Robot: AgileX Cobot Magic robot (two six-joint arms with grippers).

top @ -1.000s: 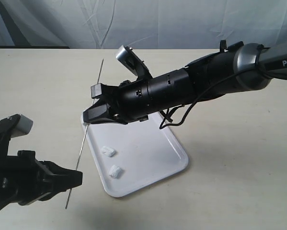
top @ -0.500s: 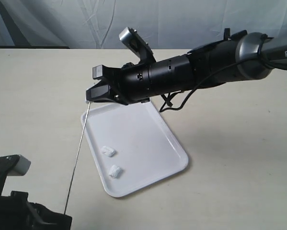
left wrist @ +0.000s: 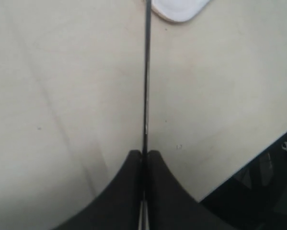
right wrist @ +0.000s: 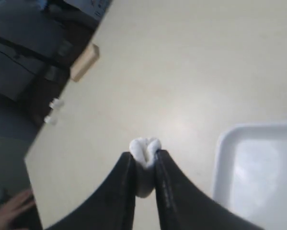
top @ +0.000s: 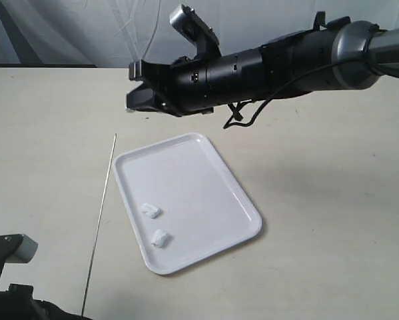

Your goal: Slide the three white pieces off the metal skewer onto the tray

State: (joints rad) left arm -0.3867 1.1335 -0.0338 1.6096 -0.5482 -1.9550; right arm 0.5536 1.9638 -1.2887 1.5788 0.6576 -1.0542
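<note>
In the exterior view, the right hand (top: 134, 101) hangs above the cream bench (top: 46, 120) on a long, nearly level arm. It is past the far rim of the flat, glossy white rectangular tray (top: 206, 175). From here I cannot tell what it holds. Two small white blocky pieces (top: 150, 211) lie on the tray, below that hand and well apart from it. The thin, straight grey metal skewer (top: 100, 213) slants just beside the tray, bare along all that shows.

In the left wrist view, the left hand (left wrist: 143, 160) is pressed together on the skewer near one end, and the rod runs straight out from its fingertips towards a tray corner. The rod looks stiff and slick, so an end grip probably lets it swivel.

In the right wrist view, the right hand is clamped on the third white piece (right wrist: 144, 145), which bulges out past the black fingers (right wrist: 124, 184). The tray sits off to one side, not beneath. The piece looks light and squashy. It may cling to the pads, so a release low over the tray seems wise.
</note>
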